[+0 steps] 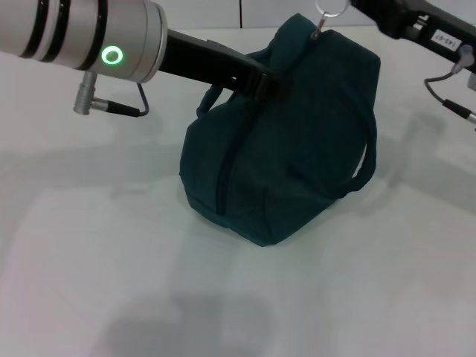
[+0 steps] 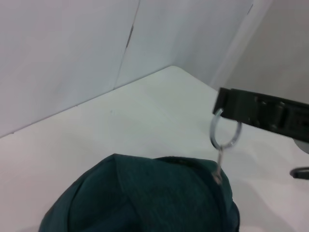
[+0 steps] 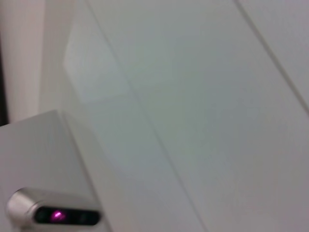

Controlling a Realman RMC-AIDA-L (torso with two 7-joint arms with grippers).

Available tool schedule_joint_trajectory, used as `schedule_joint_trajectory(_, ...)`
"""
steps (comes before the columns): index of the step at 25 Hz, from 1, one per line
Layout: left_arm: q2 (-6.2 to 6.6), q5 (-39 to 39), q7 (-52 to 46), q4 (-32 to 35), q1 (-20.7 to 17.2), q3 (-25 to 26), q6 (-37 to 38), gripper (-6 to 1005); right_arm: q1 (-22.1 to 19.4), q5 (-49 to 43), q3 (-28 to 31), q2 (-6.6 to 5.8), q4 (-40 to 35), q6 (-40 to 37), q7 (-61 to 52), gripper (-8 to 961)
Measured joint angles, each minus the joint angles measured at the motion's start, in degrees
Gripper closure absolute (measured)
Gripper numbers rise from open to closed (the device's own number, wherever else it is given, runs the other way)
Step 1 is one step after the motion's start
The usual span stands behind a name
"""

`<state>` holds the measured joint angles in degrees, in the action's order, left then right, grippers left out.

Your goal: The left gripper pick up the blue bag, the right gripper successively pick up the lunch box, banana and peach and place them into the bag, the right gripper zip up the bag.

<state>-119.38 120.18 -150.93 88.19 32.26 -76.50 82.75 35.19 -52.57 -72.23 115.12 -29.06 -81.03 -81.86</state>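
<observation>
The blue bag (image 1: 286, 141) sits on the white table (image 1: 111, 268), bulging and zipped along its side seam, one padded loop handle (image 1: 364, 160) hanging down its right flank. The left gripper (image 1: 271, 80) comes in from the left on a long black arm and is pressed together on the bag's fabric near the top, by the other handle. The thick silver cuff of that arm, with a lit green ring (image 1: 112, 56), fills the upper left corner and hides the table behind it.

At the bag's peak the ring zip pull (image 1: 332, 9) stands upright, drawn taut. The left wrist view shows the ring zip pull (image 2: 225, 129) hooked at the tip of the right gripper (image 2: 227, 108), a black bar reaching in from the side; I cannot tell whether its fingers are pinched on the ring or merely threaded through it.

The right wrist view shows only pale wall panels and a grey device with a magenta light (image 3: 57, 215).
</observation>
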Motion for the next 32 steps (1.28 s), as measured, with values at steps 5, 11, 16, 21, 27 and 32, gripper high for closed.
schedule_joint_trajectory(5,0.09,-0.5,0.6,0.4,0.0,0.8,1.0,953,-0.1,0.0,3.8,-0.14,4.0,0.2,0.0,887)
schedule_joint_trajectory(11,0.11,-5.8,3.3,0.4,-0.3,4.0,3.1,955,-1.2,-0.2,5.3,-0.39,6.1,3.8,0.1,886)
schedule_joint_trajectory(16,0.14,-8.2,4.8,0.4,-0.5,5.0,3.5,948,-2.0,-1.3,4.7,-0.41,7.4,8.6,0.1,885)
schedule_joint_trajectory(21,0.07,-9.0,5.8,0.4,-0.5,5.6,3.6,941,-1.7,-4.5,4.6,0.01,8.4,13.3,0.1,885)
schedule_joint_trajectory(27,-0.02,-9.1,6.4,0.1,-0.4,6.0,3.3,932,-2.2,-4.3,5.3,0.17,8.9,13.2,0.2,884)
schedule_joint_trajectory(32,-0.05,-9.2,7.4,-0.6,-0.5,6.0,2.9,925,-4.4,-4.2,10.6,0.19,8.7,8.6,1.0,883)
